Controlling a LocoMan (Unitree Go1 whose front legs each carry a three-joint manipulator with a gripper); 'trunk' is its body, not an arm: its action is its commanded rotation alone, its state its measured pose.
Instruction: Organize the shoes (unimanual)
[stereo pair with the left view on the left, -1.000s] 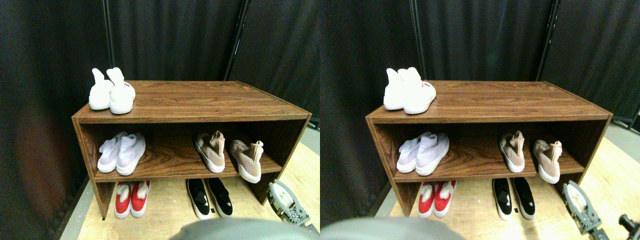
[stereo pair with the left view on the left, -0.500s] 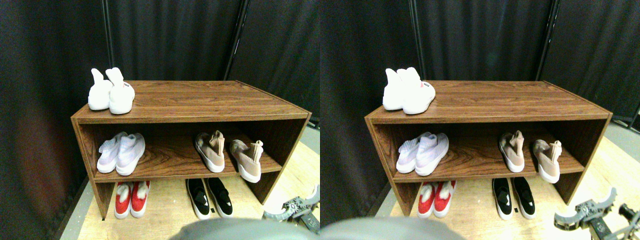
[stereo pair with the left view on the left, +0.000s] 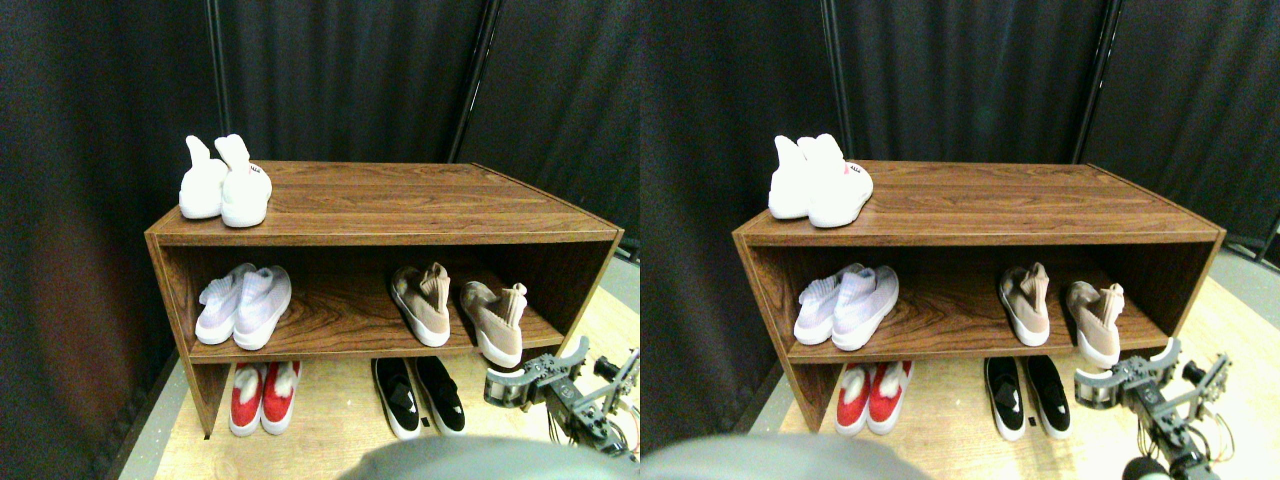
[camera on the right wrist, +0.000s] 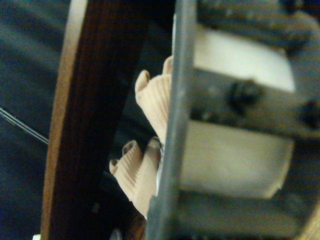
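The shoes are two beige-tan knit sneakers on the right of the middle shelf of a brown wooden rack (stereo pair with the left view on the left: 400, 205). The left shoe (stereo pair with the left view on the left: 422, 305) sits fully on the board. The right shoe (stereo pair with the left view on the left: 494, 322) is set apart from it and angled, with its white sole poking over the shelf's front edge. My right gripper (stereo pair with the left view on the left: 540, 375) hovers just below and in front of that right shoe, without touching it. In the wrist view, two ribbed beige collars (camera on the right wrist: 155, 100) (camera on the right wrist: 137, 172) show past the dark jaw frame, beside a wooden board (camera on the right wrist: 85, 125).
An all-white pair (stereo pair with the left view on the left: 222, 185) stands on the rack's top at the left. A pale lilac pair (stereo pair with the left view on the left: 245, 305) sits on the middle shelf's left. On the floor under the rack are a red pair (stereo pair with the left view on the left: 262, 397) and a black pair (stereo pair with the left view on the left: 420, 395). Dark curtains hang behind.
My right manipulator has risen from the floor at the lower right, turned, and moved left up to just below the right beige shoe. No shoe has moved.
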